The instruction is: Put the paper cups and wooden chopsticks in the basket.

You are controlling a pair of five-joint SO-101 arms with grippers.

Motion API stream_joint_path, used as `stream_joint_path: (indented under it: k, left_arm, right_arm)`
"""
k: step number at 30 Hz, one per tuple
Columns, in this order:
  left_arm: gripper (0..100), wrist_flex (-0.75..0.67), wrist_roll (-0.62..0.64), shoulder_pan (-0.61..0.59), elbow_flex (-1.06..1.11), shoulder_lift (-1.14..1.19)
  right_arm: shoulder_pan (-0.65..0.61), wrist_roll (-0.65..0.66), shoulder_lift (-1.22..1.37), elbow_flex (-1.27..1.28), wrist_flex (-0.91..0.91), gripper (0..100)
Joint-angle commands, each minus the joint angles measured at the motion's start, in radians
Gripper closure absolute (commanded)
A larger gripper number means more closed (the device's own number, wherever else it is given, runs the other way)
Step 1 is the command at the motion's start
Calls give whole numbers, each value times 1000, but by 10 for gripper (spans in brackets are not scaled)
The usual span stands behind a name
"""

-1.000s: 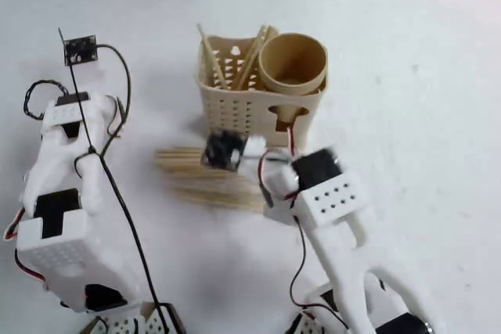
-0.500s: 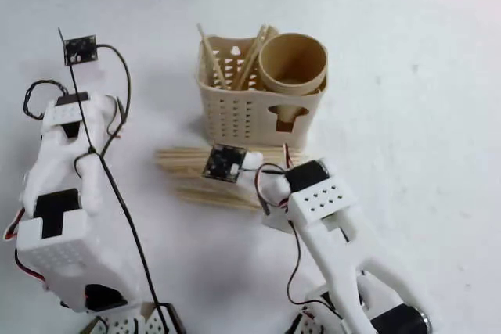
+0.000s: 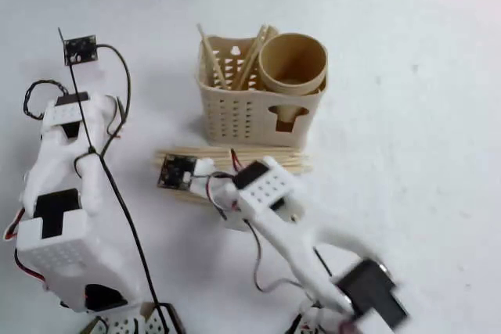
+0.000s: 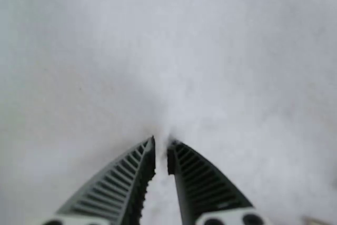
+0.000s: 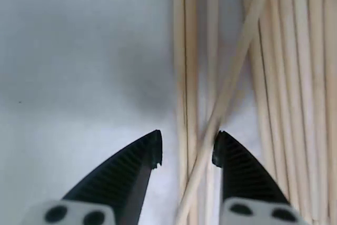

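Jaws of the right gripper [image 5: 187, 151] stand apart astride a few wooden chopsticks [image 5: 287, 77] lying on the table [image 5: 79, 51]. Its arm has swung left from the basket [image 3: 250, 115], so a pickup looks near. The left gripper [image 4: 160, 148] is closed on nothing. The basket holds one paper cup [image 3: 293, 60] and several upright chopsticks [image 3: 252, 52].

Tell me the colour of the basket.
Pale beige basket, walls perforated with small holes; best seen in the high view.

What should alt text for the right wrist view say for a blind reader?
The right gripper, open, straddles a few wooden chopsticks from a bundle lying side by side on the white table. One stick lies slantwise across the others.
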Motion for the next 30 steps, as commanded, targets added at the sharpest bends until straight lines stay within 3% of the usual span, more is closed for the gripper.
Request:
stream_joint_path:
  k: [1, 6, 12, 17, 25, 30]
  left_arm:
    - [938, -14, 12, 4, -37, -5]
    - [938, -17, 12, 5, -37, -5]
    - [938, -18, 12, 5, -37, -5]
    - [938, -18, 12, 5, -37, -5]
    - [938, -18, 12, 5, -37, -5]
    - [938, -17, 12, 5, -37, -5]
  right_arm:
    - [25, -9, 64, -98, -21, 843]
    - [47, -9, 104, -107, -27, 853]
    - [45, -9, 104, -109, -27, 986]
    - [50, -9, 77, -109, -19, 983]
    - [47, -49, -269, -121, 124, 983]
    - [47, -51, -441, -311, 323, 983]
